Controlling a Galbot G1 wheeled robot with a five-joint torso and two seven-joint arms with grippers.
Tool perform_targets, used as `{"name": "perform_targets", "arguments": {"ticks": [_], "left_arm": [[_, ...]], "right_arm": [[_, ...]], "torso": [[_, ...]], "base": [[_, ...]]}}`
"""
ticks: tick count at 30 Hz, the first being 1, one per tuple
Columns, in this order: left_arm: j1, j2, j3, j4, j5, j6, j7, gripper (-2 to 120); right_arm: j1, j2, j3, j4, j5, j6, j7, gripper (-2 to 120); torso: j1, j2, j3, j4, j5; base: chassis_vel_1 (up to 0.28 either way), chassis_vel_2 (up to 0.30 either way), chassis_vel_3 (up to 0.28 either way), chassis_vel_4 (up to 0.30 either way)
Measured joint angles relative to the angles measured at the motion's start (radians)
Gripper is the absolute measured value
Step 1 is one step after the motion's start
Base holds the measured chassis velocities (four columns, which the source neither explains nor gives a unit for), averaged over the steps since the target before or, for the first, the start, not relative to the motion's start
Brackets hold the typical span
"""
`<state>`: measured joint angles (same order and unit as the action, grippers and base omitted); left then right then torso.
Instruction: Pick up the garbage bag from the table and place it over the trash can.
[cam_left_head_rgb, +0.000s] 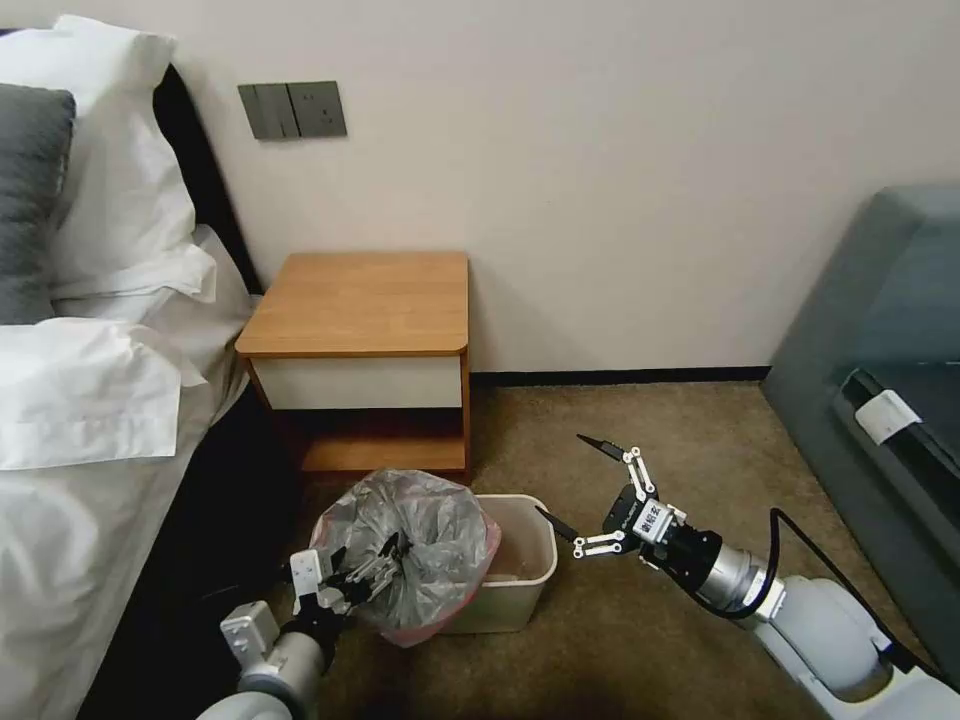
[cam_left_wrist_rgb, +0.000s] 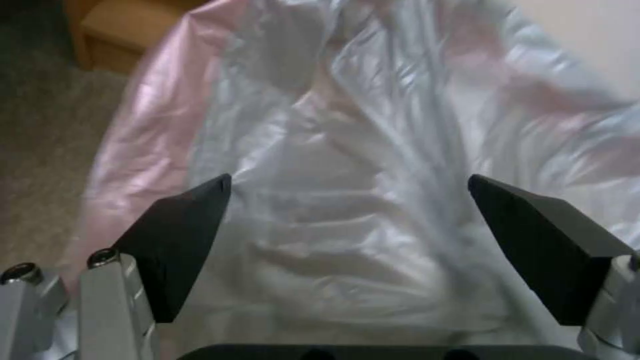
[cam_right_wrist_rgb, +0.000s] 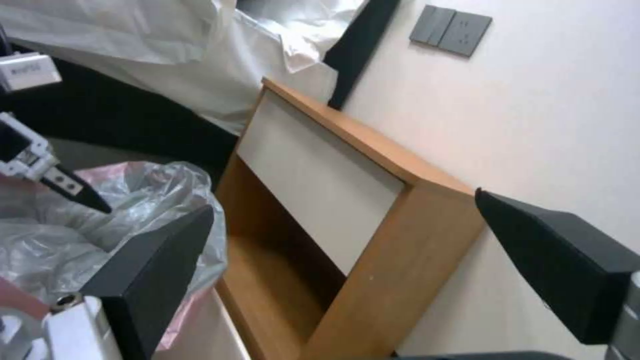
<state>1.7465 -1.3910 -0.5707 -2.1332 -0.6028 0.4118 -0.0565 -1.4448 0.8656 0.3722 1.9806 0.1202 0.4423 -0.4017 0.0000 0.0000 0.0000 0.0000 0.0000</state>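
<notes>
Currently at the fitting step: bag is off the table and on the bin, not yet spread over the whole rim.

Head view: the garbage bag (cam_left_head_rgb: 420, 545) sits bunched and puffed over the left half of the trash can (cam_left_head_rgb: 525, 560), pinkish hem hanging down the near-left outside wall. Right half of the rim is bare. The left gripper (cam_left_head_rgb: 385, 560) is at the bag's near-left side, dark fingers spread, tips against the film but not pinching it, as far as I can judge. The right gripper (cam_left_head_rgb: 575, 485) hovers just right of the bin, jaws wide apart, holding nothing. The table (cam_left_head_rgb: 360, 300) stands behind the bin, top bare, orange-brown wood, white drawer front, open lower shelf. Bin is beige plastic, rounded corners, rolled rim, on short-pile brown carpet (cam_left_head_rgb: 650, 440).

Left wrist view: bag film fills the space between the two black wedge fingers (cam_left_wrist_rgb: 180, 235). Thin, translucent grey, heavily creased, glossy, pink band along one edge. Nothing clamped between the pads.

Right wrist view: own black fingers (cam_right_wrist_rgb: 153, 280) spread, empty. Beyond them the crumpled bag, the left gripper's fingertip (cam_right_wrist_rgb: 83, 192) resting on it, and the table's drawer front.

Next move, my read: the hem needs catching on the uncovered right side and pulling across and down over the rolled rim. Film is slippery and springy, so expect it to ride back up unless it's drawn well past the lip.
</notes>
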Motion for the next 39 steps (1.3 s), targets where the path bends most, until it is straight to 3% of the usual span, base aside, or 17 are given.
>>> {"name": "perform_targets", "arguments": {"ticks": [6,18,33,39], "left_arm": [[-0.008,0.003,-0.008,0.009,0.016,0.02,0.007,90],[-0.043,0.027,-0.023,0.015,0.071,0.131,0.128,84],[-0.112,0.021,-0.028,0.086,0.059,0.157,0.142,84],[-0.129,0.022,-0.022,0.101,0.056,0.161,0.151,75]], "right_arm": [[-0.001,0.003,0.0,0.0,-0.001,0.0,0.002,100],[-0.018,0.029,0.0,0.008,-0.018,0.011,0.003,100],[-0.032,0.027,0.003,0.022,-0.022,0.014,0.002,100],[-0.031,0.027,0.003,0.023,-0.022,0.013,0.003,100]], "torso": [[0.0,0.0,0.0,0.0,0.0],[0.0,0.0,0.0,0.0,0.0],[0.0,0.0,0.0,0.0,0.0],[0.0,0.0,0.0,0.0,0.0001]], "base": [[0.0,0.0,0.0,0.0],[0.0,0.0,0.0,0.0],[0.0,0.0,0.0,0.0],[0.0,0.0,0.0,0.0]]}}
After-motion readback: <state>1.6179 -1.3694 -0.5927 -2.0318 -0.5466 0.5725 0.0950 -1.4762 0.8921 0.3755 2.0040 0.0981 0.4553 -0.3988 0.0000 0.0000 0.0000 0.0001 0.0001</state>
